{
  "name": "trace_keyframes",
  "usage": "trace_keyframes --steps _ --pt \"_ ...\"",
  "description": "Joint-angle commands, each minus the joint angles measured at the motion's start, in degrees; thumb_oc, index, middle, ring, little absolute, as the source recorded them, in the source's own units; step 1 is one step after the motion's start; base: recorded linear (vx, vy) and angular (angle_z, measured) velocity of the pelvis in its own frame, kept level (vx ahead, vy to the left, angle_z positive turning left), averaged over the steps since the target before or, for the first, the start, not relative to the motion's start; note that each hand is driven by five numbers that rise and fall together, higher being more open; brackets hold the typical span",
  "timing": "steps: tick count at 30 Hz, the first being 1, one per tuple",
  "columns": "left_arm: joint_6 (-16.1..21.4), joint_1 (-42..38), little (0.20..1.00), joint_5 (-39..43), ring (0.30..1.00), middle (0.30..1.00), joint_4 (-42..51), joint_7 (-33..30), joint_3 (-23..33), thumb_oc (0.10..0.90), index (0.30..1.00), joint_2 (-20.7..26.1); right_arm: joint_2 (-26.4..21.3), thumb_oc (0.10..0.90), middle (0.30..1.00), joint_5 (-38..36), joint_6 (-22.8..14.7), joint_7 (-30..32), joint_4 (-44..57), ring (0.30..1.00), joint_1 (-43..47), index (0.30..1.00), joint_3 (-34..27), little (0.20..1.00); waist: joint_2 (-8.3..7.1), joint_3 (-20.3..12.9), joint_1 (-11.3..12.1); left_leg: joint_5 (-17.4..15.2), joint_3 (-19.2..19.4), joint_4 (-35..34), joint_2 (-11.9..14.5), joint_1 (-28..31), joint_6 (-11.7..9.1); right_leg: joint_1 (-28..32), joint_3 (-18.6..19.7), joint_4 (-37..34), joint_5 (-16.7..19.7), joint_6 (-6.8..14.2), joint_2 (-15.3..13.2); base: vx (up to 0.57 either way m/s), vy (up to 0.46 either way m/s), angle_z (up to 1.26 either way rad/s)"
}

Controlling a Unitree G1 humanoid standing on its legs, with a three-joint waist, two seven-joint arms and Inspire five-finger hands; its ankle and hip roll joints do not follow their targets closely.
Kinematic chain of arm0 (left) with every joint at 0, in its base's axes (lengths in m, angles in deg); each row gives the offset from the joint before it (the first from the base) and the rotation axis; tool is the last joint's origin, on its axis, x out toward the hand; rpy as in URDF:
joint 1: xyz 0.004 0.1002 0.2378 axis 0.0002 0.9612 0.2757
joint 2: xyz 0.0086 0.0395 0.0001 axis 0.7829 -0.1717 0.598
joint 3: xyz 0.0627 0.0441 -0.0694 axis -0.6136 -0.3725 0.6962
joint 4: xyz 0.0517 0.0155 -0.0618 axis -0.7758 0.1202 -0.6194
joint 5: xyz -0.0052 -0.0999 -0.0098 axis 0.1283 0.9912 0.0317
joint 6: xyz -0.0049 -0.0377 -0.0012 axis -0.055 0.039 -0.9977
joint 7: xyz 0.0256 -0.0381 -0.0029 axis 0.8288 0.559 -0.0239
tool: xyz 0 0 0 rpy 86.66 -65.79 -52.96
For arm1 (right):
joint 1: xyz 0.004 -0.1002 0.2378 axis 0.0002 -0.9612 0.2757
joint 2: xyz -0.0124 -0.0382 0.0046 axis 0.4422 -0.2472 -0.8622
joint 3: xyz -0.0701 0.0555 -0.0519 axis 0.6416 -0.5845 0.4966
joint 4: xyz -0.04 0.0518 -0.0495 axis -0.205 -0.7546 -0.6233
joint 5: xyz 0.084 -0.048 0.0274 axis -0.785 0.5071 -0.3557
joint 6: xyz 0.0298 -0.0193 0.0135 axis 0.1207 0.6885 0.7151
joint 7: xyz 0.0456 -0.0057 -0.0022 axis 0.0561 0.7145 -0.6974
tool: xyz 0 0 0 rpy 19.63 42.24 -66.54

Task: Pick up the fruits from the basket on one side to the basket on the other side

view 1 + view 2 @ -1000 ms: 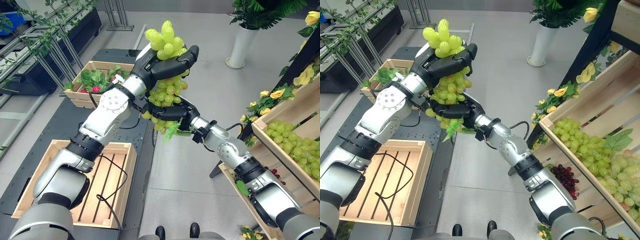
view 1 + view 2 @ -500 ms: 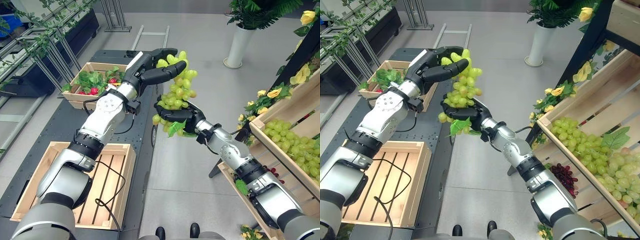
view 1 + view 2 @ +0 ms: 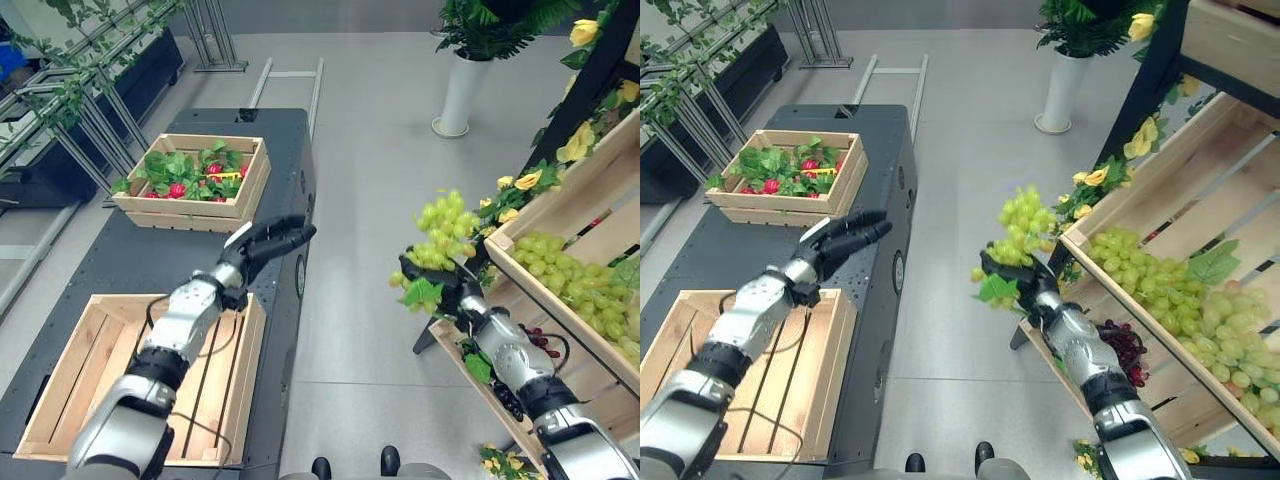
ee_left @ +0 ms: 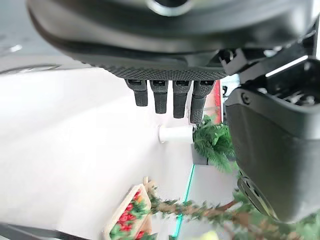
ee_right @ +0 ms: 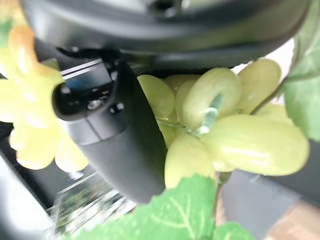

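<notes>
My right hand (image 3: 447, 284) is shut on a bunch of green grapes (image 3: 440, 232) with a green leaf, held upright in the air over the floor, just left of the slanted shelf crate (image 3: 520, 262) that holds more green grapes. In the right wrist view the thumb (image 5: 116, 137) presses against the grapes (image 5: 222, 117). My left hand (image 3: 266, 243) hangs open with straight fingers (image 4: 165, 96), above the black table between the two wooden crates. The near crate (image 3: 252, 352) at lower left holds nothing. The far crate (image 3: 252, 172) holds leafy greens and small red fruit.
The black table (image 3: 290, 130) stands on the left, grey floor in the middle. The wooden shelf with yellow flowers (image 3: 527, 182) runs down the right; dark grapes (image 3: 1127, 352) lie on its lower level. A white planter (image 3: 458, 92) stands behind.
My left hand let go of the grapes and dropped back left over the table, fingers straight. The right hand carried the bunch right, toward the shelf. The camera view shifted too.
</notes>
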Motion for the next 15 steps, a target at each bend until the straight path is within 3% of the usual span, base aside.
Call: trace_keyframes --steps 1,7,15 --pt "10.97 -0.38 0.900 1.33 0.900 0.900 -2.57 -3.14 2.53 0.800 0.900 -1.86 -0.05 0.400 0.300 5.57 -7.02 -5.24 0.68 0.300 -0.82 0.300 -1.87 0.300 -0.61 -8.75 -1.08 -3.76 -0.53 0.12 -1.44 -2.80 -0.89 -0.07 -0.57 0.08 -1.07 -0.22 1.34 0.04 -0.020 -0.12" --pt "13.81 9.91 0.900 -1.86 0.900 0.900 -1.59 -6.18 3.85 0.800 0.900 -9.00 0.86 0.400 0.300 10.03 -7.36 -5.46 6.19 0.300 -9.34 0.300 -4.83 0.300 -1.92 -7.51 -1.37 -3.77 0.16 0.12 -1.25 -2.83 -0.64 -0.30 0.11 0.08 -0.65 -0.39 1.90 0.02 -0.019 -0.08" --pt "13.60 17.08 0.900 -3.23 0.900 0.900 4.75 -7.26 3.12 0.800 0.900 -12.26 1.30 0.400 0.300 12.48 -7.31 -6.04 22.31 0.300 -15.88 0.300 -6.71 0.300 -3.61 -6.76 -2.46 -3.57 1.76 0.12 -1.05 -3.36 -0.29 -1.49 1.78 0.08 0.35 0.08 2.35 0.00 -0.016 -0.12"
